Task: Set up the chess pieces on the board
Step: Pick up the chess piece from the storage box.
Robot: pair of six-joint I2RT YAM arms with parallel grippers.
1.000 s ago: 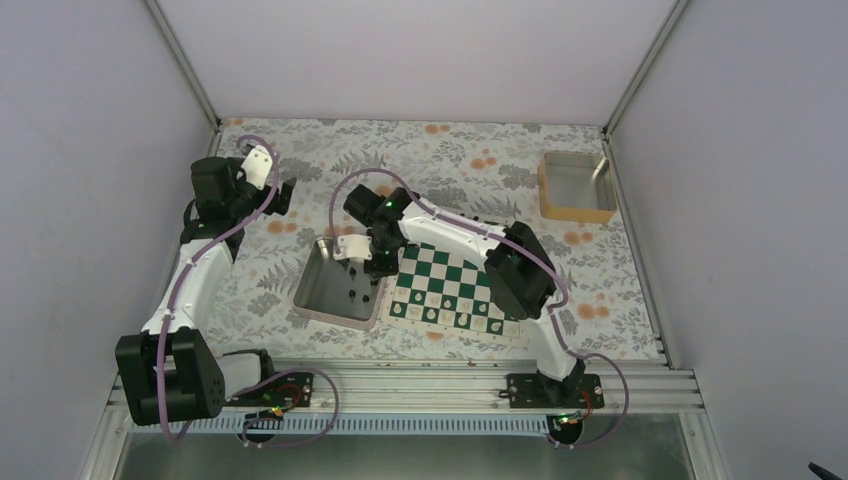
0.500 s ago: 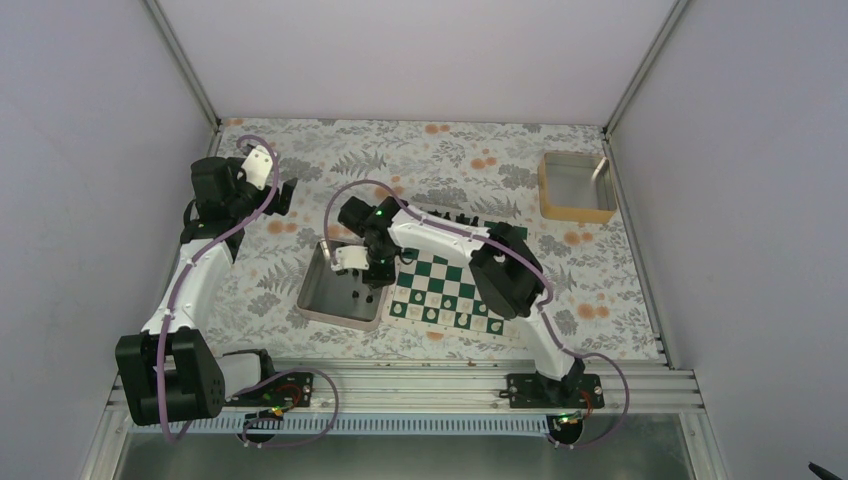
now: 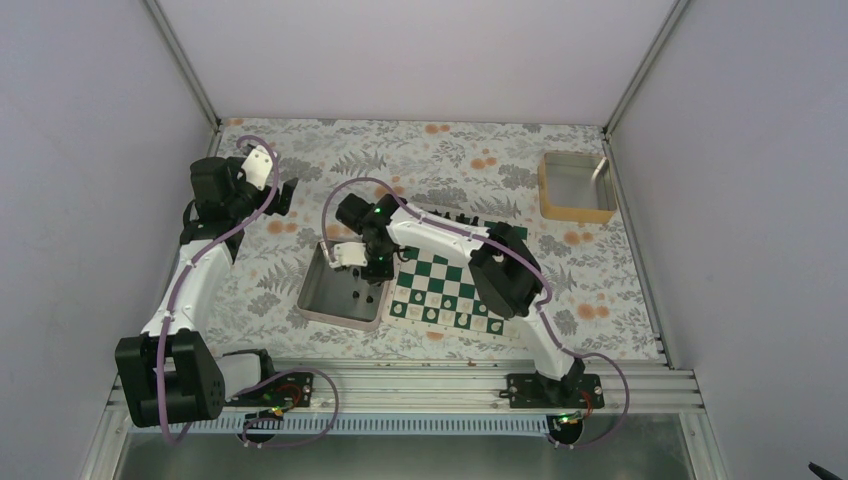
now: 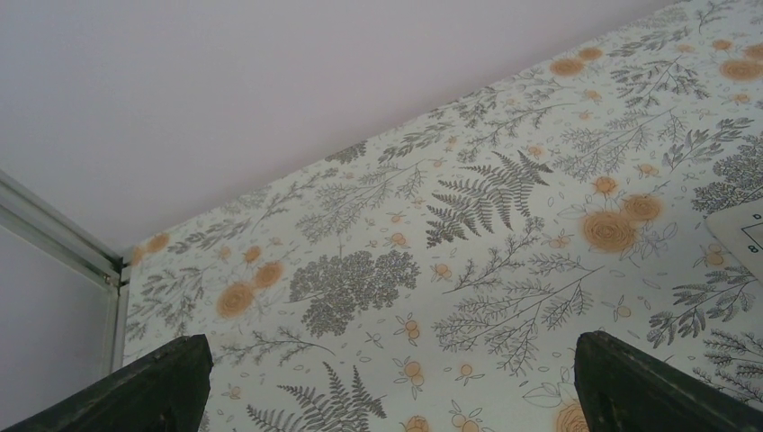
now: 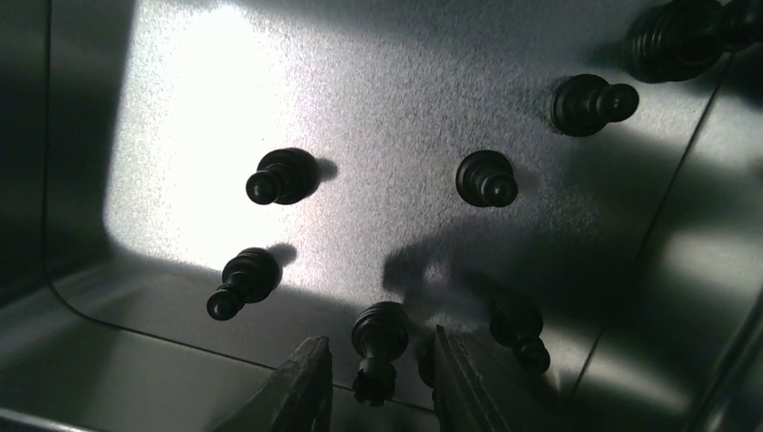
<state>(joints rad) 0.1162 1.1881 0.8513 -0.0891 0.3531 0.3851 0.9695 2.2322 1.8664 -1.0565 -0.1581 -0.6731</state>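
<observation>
1. Black crown-topped chess piece point(image 5: 376, 360) stands on the floor of the square shiny metal tray point(image 5: 270, 90), close to one tray wall and directly between the fingers of my right gripper point(image 5: 378, 340). The jaws are spread to either side of it, gripping nothing.
2. Its long axis looks upright, top pointing toward the wrist camera, so I judge a plain squeeze across the stem is what's called for.
3. Another small black piece point(image 5: 519, 328) stands just beside the right-hand finger and could get nudged.
4. My left gripper point(image 4: 387, 360) is open and empty, well away from the tray, so the right arm is nearer. The green-and-white checkered board point(image 3: 450, 290) lies against the tray's right side.
</observation>
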